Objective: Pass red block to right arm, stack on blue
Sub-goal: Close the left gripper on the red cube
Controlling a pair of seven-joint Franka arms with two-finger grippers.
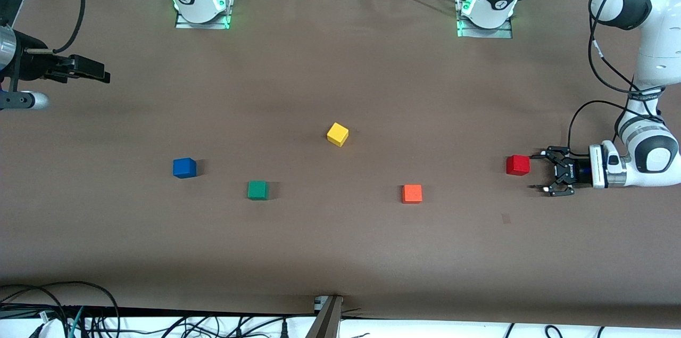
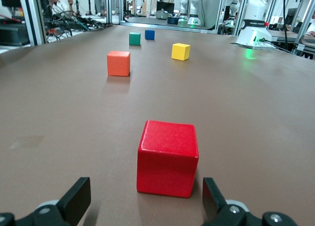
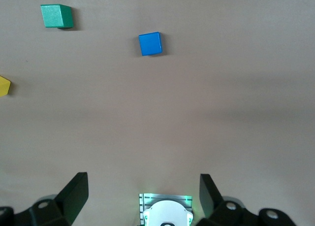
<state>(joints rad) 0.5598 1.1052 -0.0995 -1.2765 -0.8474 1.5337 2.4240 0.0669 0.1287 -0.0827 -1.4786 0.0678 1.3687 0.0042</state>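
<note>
Red block [image 2: 168, 157] sits on the table just ahead of my left gripper [image 2: 145, 199], not yet between the fingers; in the left wrist view my two fingertips [image 2: 78, 196] stand wide apart, one to each side of the cube and short of its near face. From the front, the left gripper [image 1: 538, 172] lies low and level at the left arm's end of the table, its upper tip close beside the red block [image 1: 517, 165] while the lower tip hangs clear of it, so I judge the cube is off-centre in my spread. To do this grasp well I should shift sideways until the block is centred, slide forward so the pads cover its flat sides, keep the fingers off the tabletop, then close squarely so the cube does not twist. A grip low on the block would leave its top half free for the handover. Farther out: orange cube [image 1: 412, 193], yellow cube [image 1: 337, 134] and green cube [image 1: 257, 189] lie mid-table, well apart from my path. Blue cube [image 1: 184, 167] rests toward the right arm's end, nothing on it. Right gripper [image 1: 98, 73] waits in the air over that end of the table, and the right wrist view shows its fingers [image 3: 74, 196] spread, empty.
</note>
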